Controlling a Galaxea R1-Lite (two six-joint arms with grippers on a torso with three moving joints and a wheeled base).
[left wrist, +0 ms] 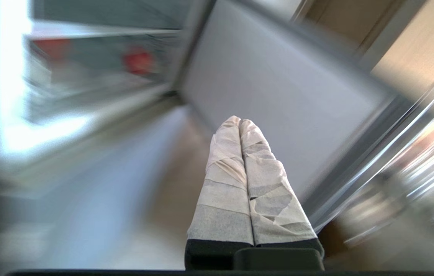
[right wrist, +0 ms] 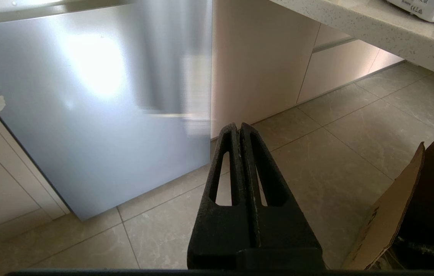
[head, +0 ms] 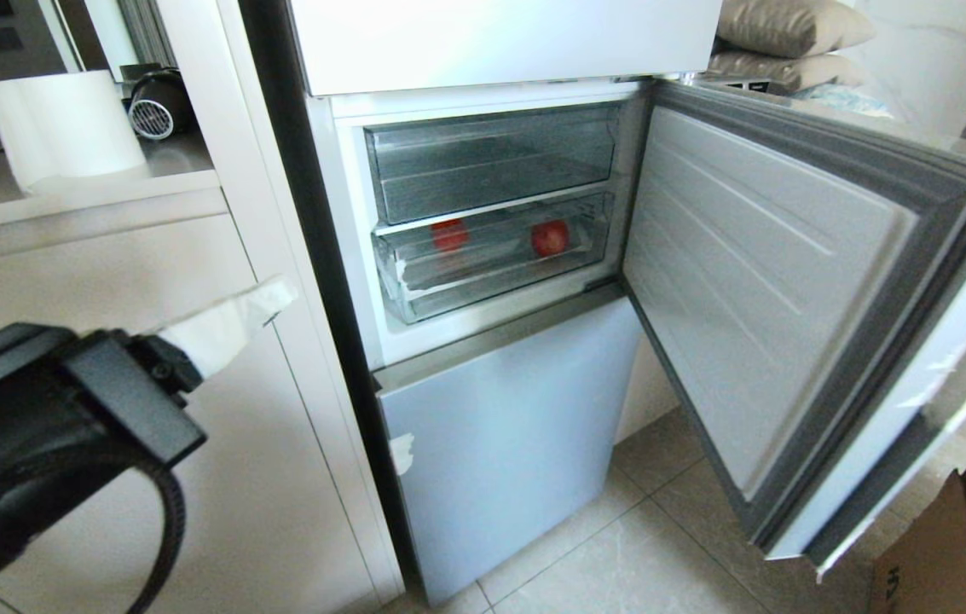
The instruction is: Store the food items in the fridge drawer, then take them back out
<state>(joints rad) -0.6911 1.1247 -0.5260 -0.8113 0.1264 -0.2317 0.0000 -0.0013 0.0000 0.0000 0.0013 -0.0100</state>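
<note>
Kitchen, fridge door [head: 755,281] open. Head view: two food items [head: 550,238] in fridge drawer [head: 491,281], one toward each end; left gripper [head: 278,298] left of fridge.
Left wrist: taped fingers [left wrist: 224,168] pressed together, empty.
Right wrist: right gripper [right wrist: 238,128] closed, empty, over floor tiles [right wrist: 354,153].

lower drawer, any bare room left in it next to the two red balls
Yes: the lower drawer has bare floor between the left ball and right ball, and along its front lip. The upper drawer looks empty. The drawers sit closely stacked, so reaching in from above is tight.
</note>
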